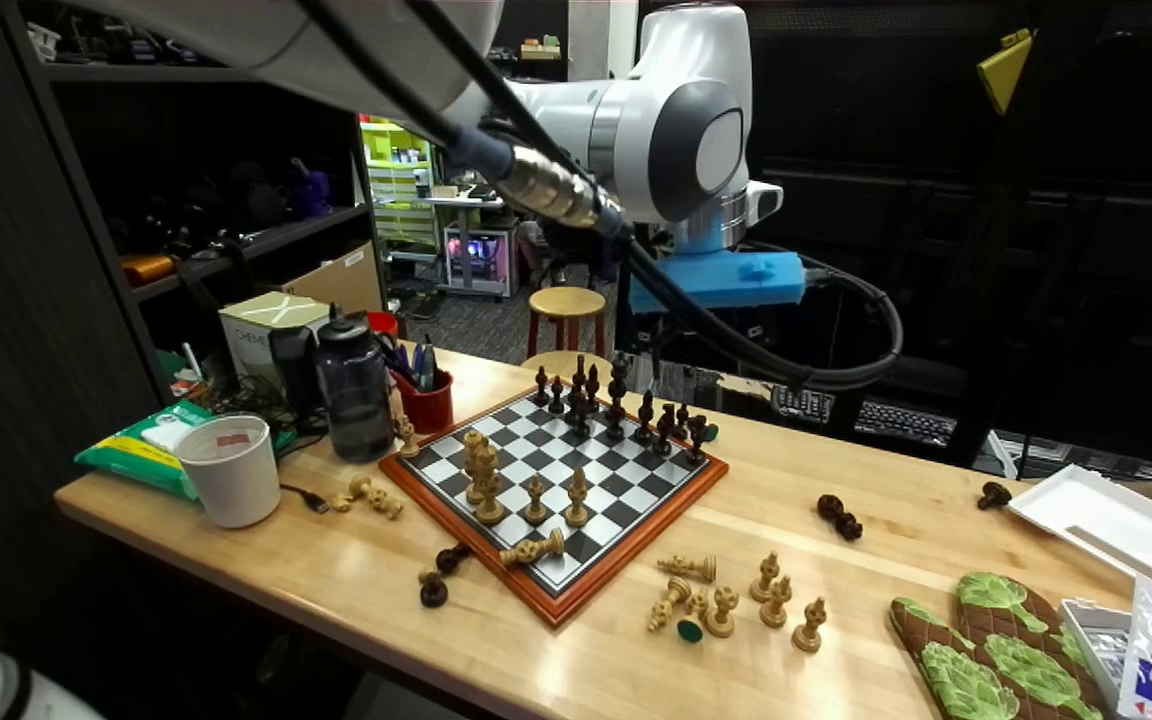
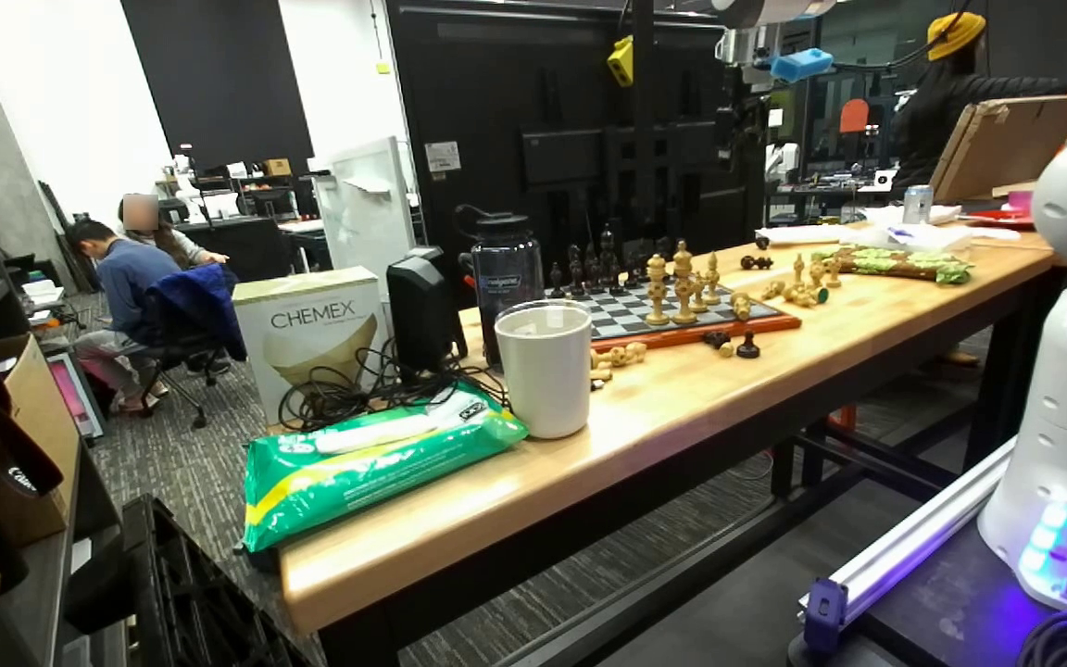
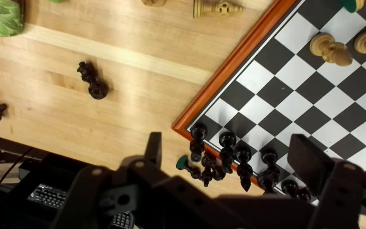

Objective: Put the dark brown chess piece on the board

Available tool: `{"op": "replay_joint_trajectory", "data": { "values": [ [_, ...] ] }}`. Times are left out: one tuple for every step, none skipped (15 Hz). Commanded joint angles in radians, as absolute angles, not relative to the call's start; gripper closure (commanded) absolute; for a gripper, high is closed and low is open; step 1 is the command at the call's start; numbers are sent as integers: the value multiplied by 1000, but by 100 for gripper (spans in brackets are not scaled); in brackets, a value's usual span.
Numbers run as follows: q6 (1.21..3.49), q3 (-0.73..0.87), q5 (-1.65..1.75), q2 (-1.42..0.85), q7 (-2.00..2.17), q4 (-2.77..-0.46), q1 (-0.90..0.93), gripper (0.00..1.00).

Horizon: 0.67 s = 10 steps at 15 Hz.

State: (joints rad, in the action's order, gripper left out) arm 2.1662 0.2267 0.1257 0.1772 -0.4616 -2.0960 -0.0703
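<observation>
Dark shelving [image 1: 136, 74] stands left of the wooden table [image 1: 656, 670]; the board [image 1: 628, 545] reaches close to the far edge; the gripper [image 3: 227, 143] hangs higher, fingers well apart; rightward, a dark brown chess piece [image 1: 840, 517] lies amid open wood, short of a white tray [image 1: 1116, 510].

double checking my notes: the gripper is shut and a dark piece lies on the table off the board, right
No, the gripper is open, not shut: the wrist view shows its fingers wide apart. A dark piece does lie on the table, off the board.
</observation>
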Motion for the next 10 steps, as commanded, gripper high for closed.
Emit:
{"op": "replay_joint_trajectory", "data": {
  "values": [
    [2113, 207, 66, 102, -552, -1991, -69, 0],
    [2156, 198, 101, 133, -489, -2048, -85, 0],
    [2152, 194, 96, 120, -492, -2036, -85, 0],
    [2153, 191, 96, 116, -488, -2036, -86, 0],
    [2153, 191, 96, 113, -487, -2037, -88, 0],
    [2153, 191, 96, 113, -487, -2037, -89, 0],
    [2153, 191, 96, 114, -487, -2037, -91, 0],
    [2153, 192, 96, 114, -487, -2037, -93, 0],
    [2153, 192, 96, 114, -487, -2037, -92, 0],
    [2155, 193, 89, 92, -506, -2019, -91, 0]
  ]
}}
